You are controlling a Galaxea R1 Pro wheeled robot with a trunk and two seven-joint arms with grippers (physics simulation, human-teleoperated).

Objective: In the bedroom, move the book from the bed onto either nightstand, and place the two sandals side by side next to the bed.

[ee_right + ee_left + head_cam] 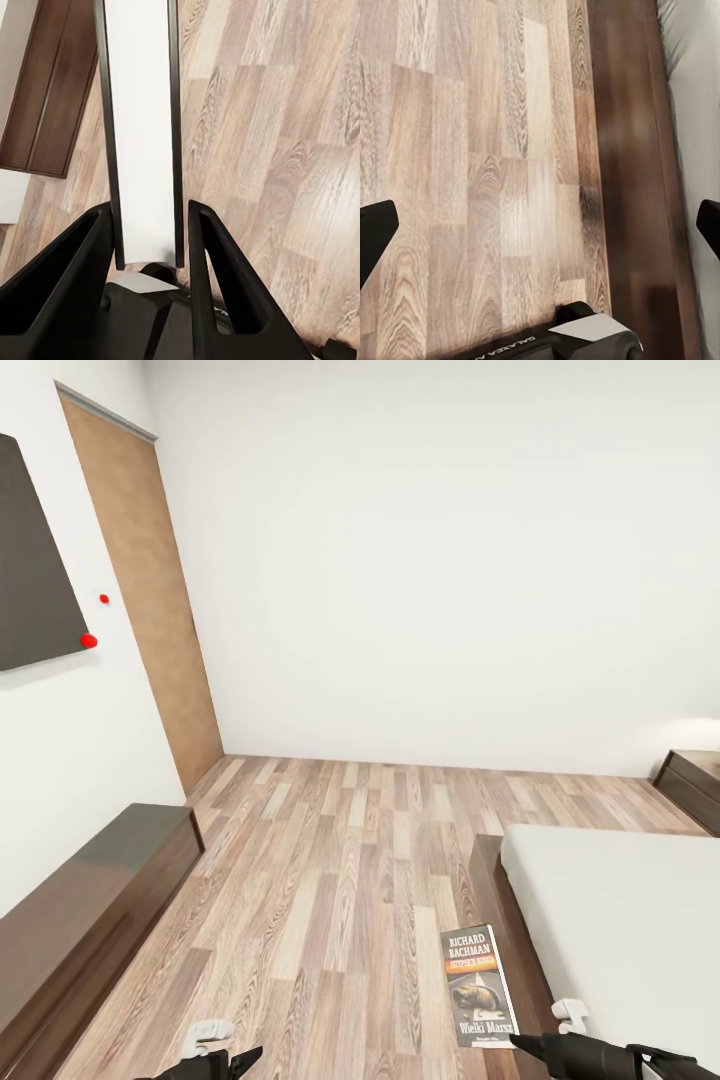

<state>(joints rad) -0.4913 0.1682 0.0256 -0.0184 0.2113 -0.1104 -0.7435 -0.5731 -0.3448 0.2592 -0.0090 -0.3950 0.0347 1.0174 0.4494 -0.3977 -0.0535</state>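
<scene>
The book (479,985), its dark cover reading "RICHARD BACHMAN" over an orange band, hangs above the floor beside the bed's dark-brown base (497,920). My right gripper (520,1042) is shut on its lower edge. In the right wrist view the book (142,127) stands edge-on, white pages between dark covers, clamped between the two black fingers (217,285). My left gripper (242,1057) is low at the left, over bare planks; its fingers (375,232) are spread wide, open and holding nothing. The light-grey mattress (625,920) lies to the right. One nightstand (695,780) stands beyond the bed. The sandals are out of view.
A long low dark-brown cabinet (90,905) runs along the left wall under a dark wall panel (30,560). A brown door (150,590) is at the far left corner. Wood-plank floor (340,880) stretches between cabinet and bed up to the white back wall.
</scene>
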